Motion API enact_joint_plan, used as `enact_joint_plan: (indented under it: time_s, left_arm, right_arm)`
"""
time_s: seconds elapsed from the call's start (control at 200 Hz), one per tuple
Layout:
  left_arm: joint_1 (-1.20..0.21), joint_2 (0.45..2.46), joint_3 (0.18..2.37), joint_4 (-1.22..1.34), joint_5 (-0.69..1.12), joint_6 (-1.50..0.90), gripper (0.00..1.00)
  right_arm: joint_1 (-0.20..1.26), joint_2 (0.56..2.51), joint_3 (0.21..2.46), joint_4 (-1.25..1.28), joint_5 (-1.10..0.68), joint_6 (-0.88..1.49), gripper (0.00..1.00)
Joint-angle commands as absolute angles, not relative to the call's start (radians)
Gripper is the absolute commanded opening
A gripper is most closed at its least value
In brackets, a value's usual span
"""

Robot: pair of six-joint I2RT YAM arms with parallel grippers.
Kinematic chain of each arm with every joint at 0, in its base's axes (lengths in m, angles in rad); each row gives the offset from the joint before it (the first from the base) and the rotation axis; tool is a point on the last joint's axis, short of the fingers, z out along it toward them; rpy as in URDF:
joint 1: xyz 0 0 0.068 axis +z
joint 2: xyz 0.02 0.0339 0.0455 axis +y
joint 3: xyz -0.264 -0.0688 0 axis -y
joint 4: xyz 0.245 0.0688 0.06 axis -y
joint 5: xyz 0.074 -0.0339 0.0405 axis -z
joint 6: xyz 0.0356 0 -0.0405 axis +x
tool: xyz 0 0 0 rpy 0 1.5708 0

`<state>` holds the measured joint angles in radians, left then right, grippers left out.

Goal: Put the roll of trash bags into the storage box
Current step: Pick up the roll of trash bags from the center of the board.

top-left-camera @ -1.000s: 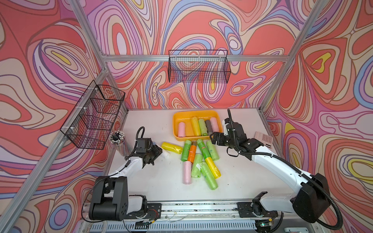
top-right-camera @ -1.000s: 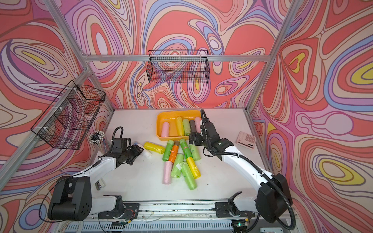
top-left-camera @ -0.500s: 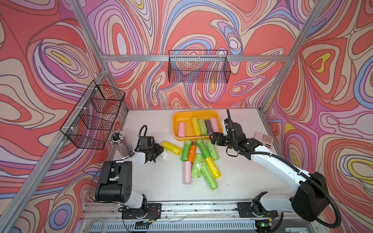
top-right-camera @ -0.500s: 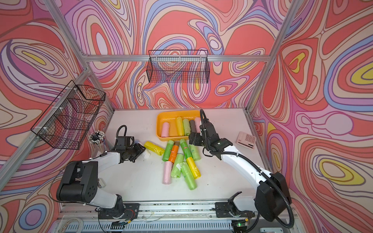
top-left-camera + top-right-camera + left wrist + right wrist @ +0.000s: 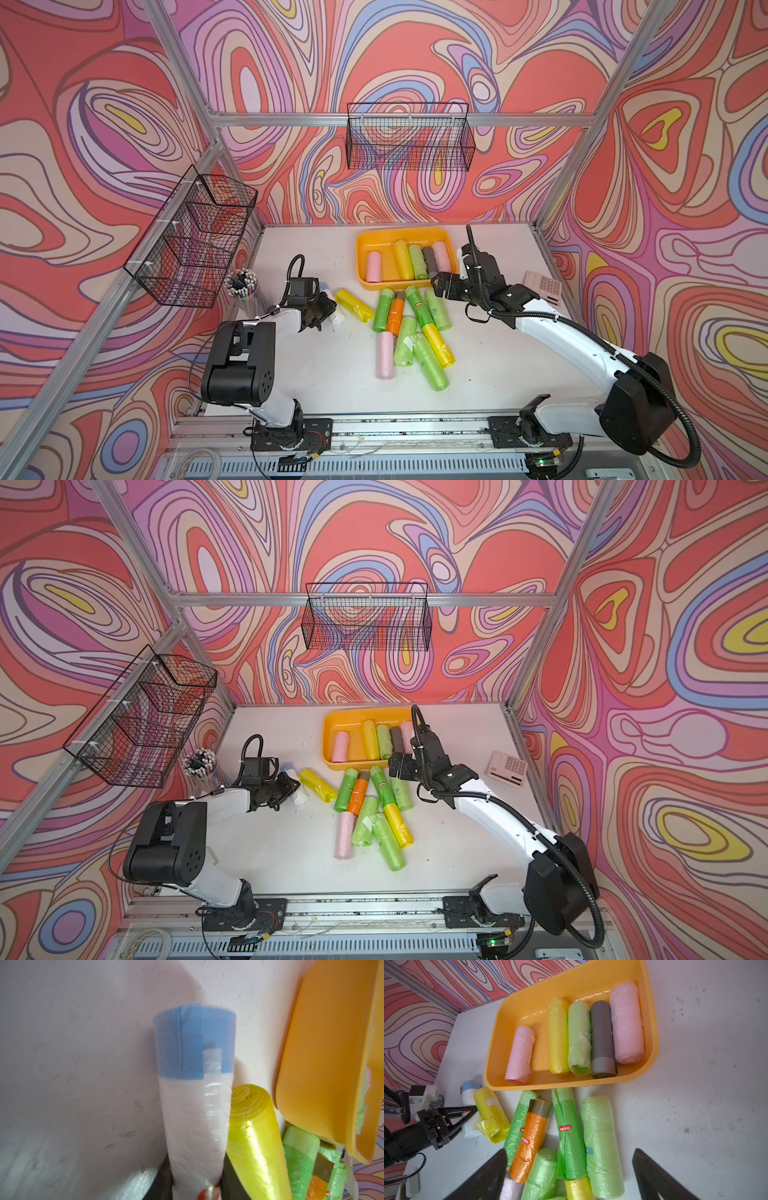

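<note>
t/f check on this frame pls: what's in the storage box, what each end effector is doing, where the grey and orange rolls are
1. The storage box holds five rolls. True.
2. The left end effector is shut on the white roll with the blue end. True.
3. The right end effector grips the orange roll. False: its jaws stand open and empty above the pile, and the orange roll lies on the table.
4. The grey roll lies on the table outside the box. False: it is in the box, between a green roll and a pink roll.
5. A yellow roll lies right beside the held roll. True.
</note>
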<state>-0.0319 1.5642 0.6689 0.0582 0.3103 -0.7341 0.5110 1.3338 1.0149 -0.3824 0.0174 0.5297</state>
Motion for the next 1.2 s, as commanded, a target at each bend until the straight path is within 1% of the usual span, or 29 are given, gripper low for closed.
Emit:
enact_joint_plan:
  time_s: [0.0,0.295,0.476,0.586,0.771,0.926,1.092,1.197]
  left_arm:
    - [-0.03,1.486,0.675,-0.054,0.293,-0.708,0.22]
    - [-0.051,1.192,0.717,-0.242,0.274,-0.654,0.21]
    - [-0.103,1.096,0.771,-0.358,0.247,-0.639,0.21]
    - [-0.145,1.07,0.83,-0.418,0.224,-0.63,0.2]
    - [-0.218,1.045,0.894,-0.473,0.175,-0.629,0.17]
    - [-0.279,1.075,0.94,-0.504,0.125,-0.637,0.16]
    - [-0.337,1.131,0.989,-0.513,0.084,-0.649,0.16]
    - [-0.377,1.174,1.028,-0.518,0.052,-0.655,0.14]
  right_arm:
    - [0.512,1.343,1.025,-0.382,-0.014,0.557,0.96]
    - [0.512,1.324,0.979,-0.3,-0.134,0.639,0.96]
    - [0.511,1.29,0.912,-0.199,-0.187,0.698,0.96]
    - [0.511,1.269,0.879,-0.152,-0.197,0.708,0.96]
    - [0.511,1.253,0.852,-0.128,-0.138,0.675,0.96]
    - [0.512,1.265,0.831,-0.079,-0.158,0.654,0.96]
    - [0.512,1.276,0.818,-0.079,-0.14,0.619,0.96]
    - [0.512,1.276,0.816,-0.097,-0.129,0.592,0.96]
